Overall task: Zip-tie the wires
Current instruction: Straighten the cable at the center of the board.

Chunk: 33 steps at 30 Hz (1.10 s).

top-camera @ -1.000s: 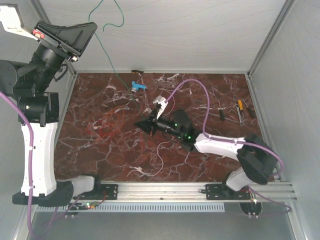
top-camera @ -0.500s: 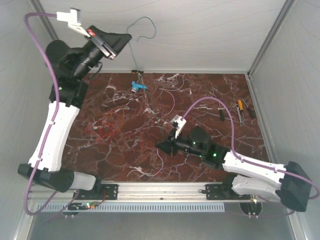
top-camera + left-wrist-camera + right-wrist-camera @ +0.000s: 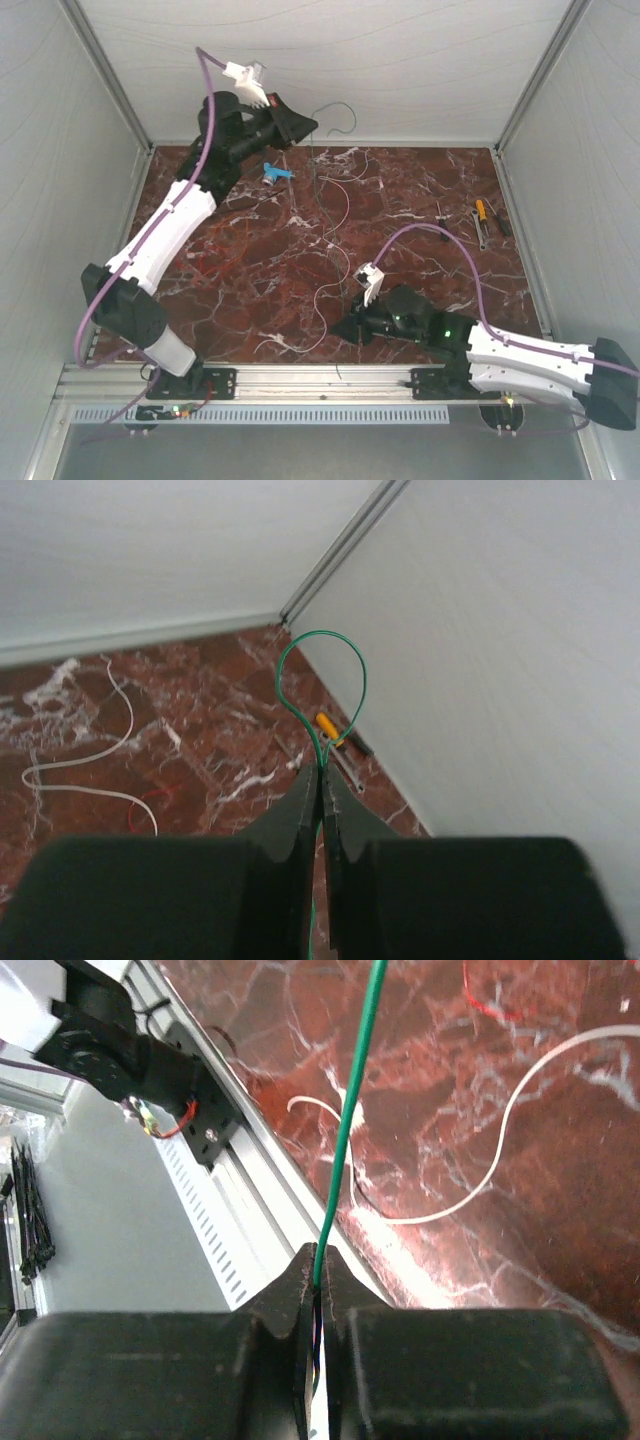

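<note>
A thin green wire [image 3: 315, 180] runs between both grippers across the marble table [image 3: 420, 190]. My left gripper [image 3: 310, 126], raised at the back centre, is shut on one end of it. That end loops past the fingertips [image 3: 320, 670], beyond the left gripper [image 3: 322, 780]. My right gripper [image 3: 342, 330], low near the front rail, is shut on the same green wire [image 3: 350, 1110], which leaves the right gripper [image 3: 318, 1278] taut. A white wire [image 3: 322, 305] and thin red wires [image 3: 210, 255] curl loose on the table, held by neither gripper.
A small blue-and-white piece [image 3: 275, 172] lies at the back. Hand tools with an orange handle [image 3: 482, 222] lie by the right wall. Black zip ties [image 3: 30, 1220] lie off the table beyond the front rail [image 3: 330, 378]. White walls enclose three sides.
The left arm swung from the back left corner to the back centre, carrying the green wire. The right gripper drew back from mid-table to the front rail, still holding it.
</note>
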{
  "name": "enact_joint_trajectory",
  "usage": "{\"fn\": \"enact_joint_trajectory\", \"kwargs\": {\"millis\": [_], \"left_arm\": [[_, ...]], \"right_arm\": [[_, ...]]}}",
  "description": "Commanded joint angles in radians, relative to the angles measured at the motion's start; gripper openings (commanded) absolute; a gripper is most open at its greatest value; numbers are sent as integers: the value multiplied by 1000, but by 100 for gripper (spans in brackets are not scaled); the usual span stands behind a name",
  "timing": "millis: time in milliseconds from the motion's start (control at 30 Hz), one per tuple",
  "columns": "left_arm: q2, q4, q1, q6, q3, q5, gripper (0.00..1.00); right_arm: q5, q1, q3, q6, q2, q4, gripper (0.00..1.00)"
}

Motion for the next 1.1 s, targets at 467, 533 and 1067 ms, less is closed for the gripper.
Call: {"fn": "enact_joint_trajectory", "kwargs": {"millis": [467,533,1067], "left_arm": [[264,-26,-104,190,-36,-108,0],[286,-34,-106,195,-37,-113,0],[379,-79,-123,233,-37,-132,0]], "right_arm": [[199,30,59,343,279,-106,0],[186,24,80,344,309,-114,0],[42,-26,277,344,637,-218,0]]}}
